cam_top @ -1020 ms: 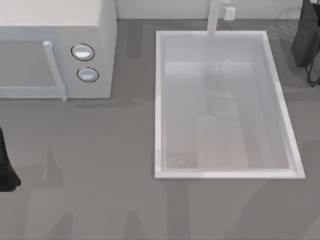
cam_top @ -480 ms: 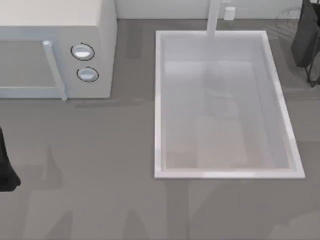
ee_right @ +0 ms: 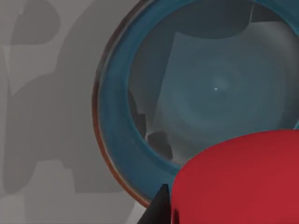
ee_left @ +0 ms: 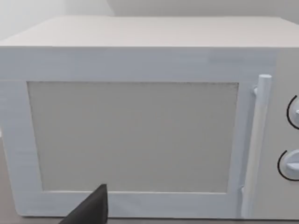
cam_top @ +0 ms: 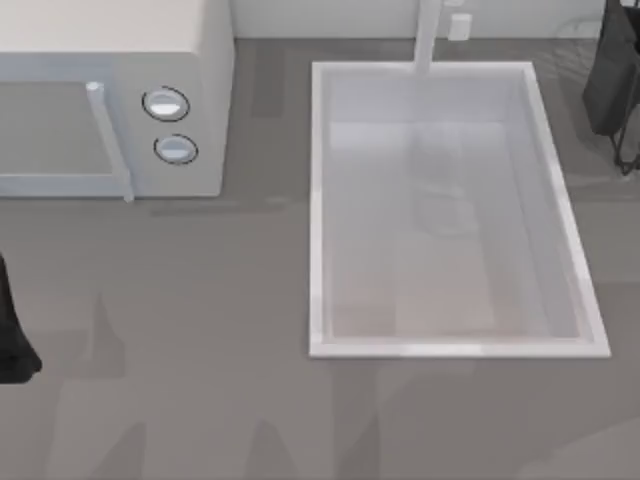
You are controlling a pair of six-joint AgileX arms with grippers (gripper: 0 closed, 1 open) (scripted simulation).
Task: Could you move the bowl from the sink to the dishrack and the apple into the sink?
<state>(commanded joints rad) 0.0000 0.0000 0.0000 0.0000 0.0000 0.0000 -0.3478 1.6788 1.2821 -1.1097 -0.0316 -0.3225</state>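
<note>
Microwave [cam_top: 110, 95] at table's back left; sink [cam_top: 318, 210] to its right w/ faucet [cam_top: 428, 35] at back rim. Dishrack [cam_top: 612, 80] far back right. Right wrist view: apple [ee_right: 238, 179] in front of bowl [ee_right: 117, 121].

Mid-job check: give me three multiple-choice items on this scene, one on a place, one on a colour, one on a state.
1. Where is the dishrack in the top view?
A) at the far right, past the sink's right rim
B) at the near left corner
C) inside the basin

2. What colour is the bowl?
A) white
B) blue
C) green

3. How is the microwave door?
A) wide open
B) missing
C) shut

Answers:
1 A, the dark rack stands at the top view's upper right edge.
2 B, it shows glossy blue behind the red apple.
3 C, the door lies flush in the left wrist view.
</note>
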